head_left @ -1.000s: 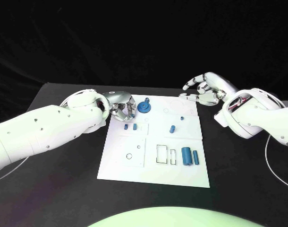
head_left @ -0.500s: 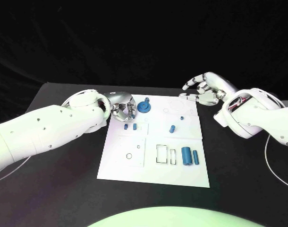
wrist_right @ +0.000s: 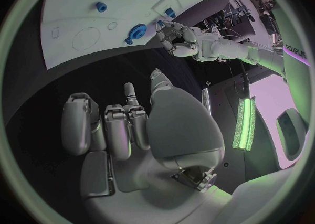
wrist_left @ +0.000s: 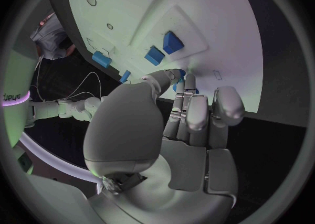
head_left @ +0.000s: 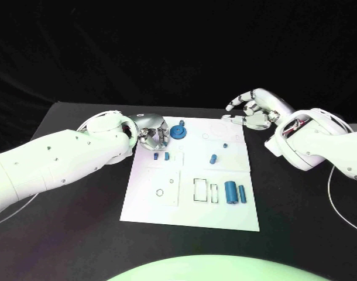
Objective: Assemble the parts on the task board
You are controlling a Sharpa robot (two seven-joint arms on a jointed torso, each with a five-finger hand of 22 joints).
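A: Left hand [head_left: 151,133] first, from the head view: it sits at the far left corner of the task board [head_left: 157,208], fingers curled down beside the round blue part [head_left: 178,132]; whether it grips that part I cannot tell from here.

B: And the right hand [head_left: 252,110]?

A: It hovers over the counter [head_left: 297,205] just past the board's far right corner, fingers loosely curled and apart, nothing between them; it is clear of the board.

B: What else lies on the board?

A: Two small blue blocks [head_left: 162,156] close to the left hand; a small blue peg [head_left: 214,158] near the board's middle; two blue cylinders [head_left: 234,192] side by side toward its near right part.

B: The left wrist view?

A: The left hand [wrist_left: 187,129] has its fingers held close together, tips down at the board's [wrist_left: 217,35] edge; a blue part [wrist_left: 178,75] shows between thumb and fingertips, touching them, though a firm pinch I cannot confirm; two blue blocks [wrist_left: 164,48] lie on the board just beyond the fingertips.

B: The right wrist view?

A: The right hand [wrist_right: 125,129] is bent, fingers parted and holding nothing, over the dark counter; the board [wrist_right: 79,19] lies beyond it with the round blue part [wrist_right: 137,30] at its edge, and the left hand [wrist_right: 174,38] right beside that part.
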